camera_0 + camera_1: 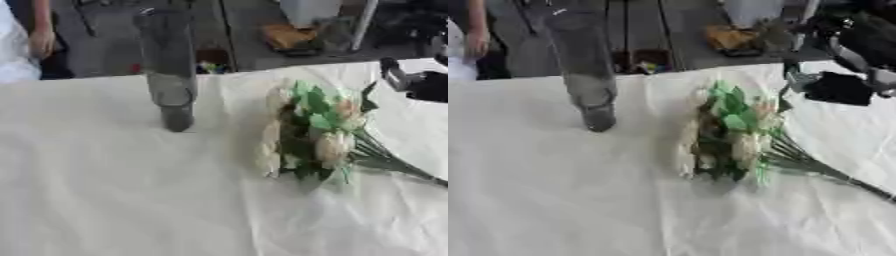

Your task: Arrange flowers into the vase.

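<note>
One bouquet (315, 135) lies mid-counter, stems twd right edge; vase (173, 75) stands near far edge. Right hand (842, 87) hovers by far-right corner — can't tell its fingers' state. You'd best grab stems low, blooms clear. Left hand unseen.

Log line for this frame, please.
vase: upright, empty | flowers: lying on table, right of vase | right hand: near flowers, grip unclear | left hand: unseen

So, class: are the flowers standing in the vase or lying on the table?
Lying on the table. The bouquet rests flat on the white tablecloth, stems trailing right, apart from the upright glass vase.
</note>
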